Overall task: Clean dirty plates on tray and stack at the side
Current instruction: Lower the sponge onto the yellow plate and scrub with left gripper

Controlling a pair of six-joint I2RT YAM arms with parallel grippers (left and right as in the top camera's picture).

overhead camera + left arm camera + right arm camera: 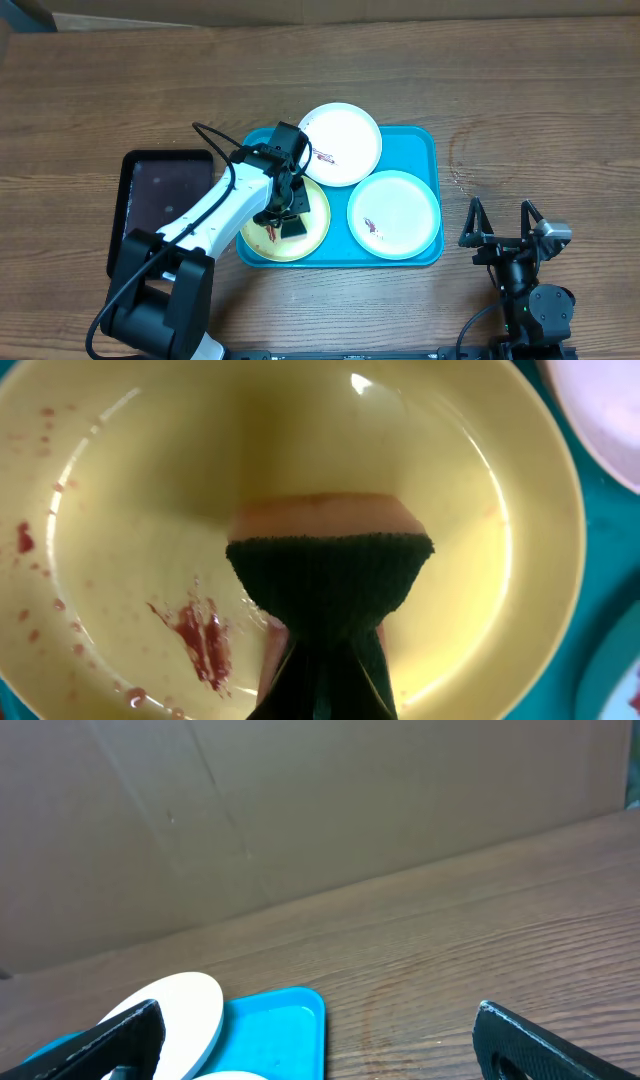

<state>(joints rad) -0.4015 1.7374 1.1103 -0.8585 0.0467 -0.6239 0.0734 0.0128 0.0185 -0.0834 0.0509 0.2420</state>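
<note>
The left hand (287,212) pinches a dark green sponge (330,575) and presses it on the yellow plate (318,228), close to a red smear (205,642). The white plate (345,148) and the pale plate (395,215) lie beside it, all on the blue tray (428,140). The right hand (500,225) is spread wide, over the worktop (520,90) beside the tray

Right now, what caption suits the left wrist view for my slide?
A sponge held over the middle of the yellow plate, red smears to its left.
</note>
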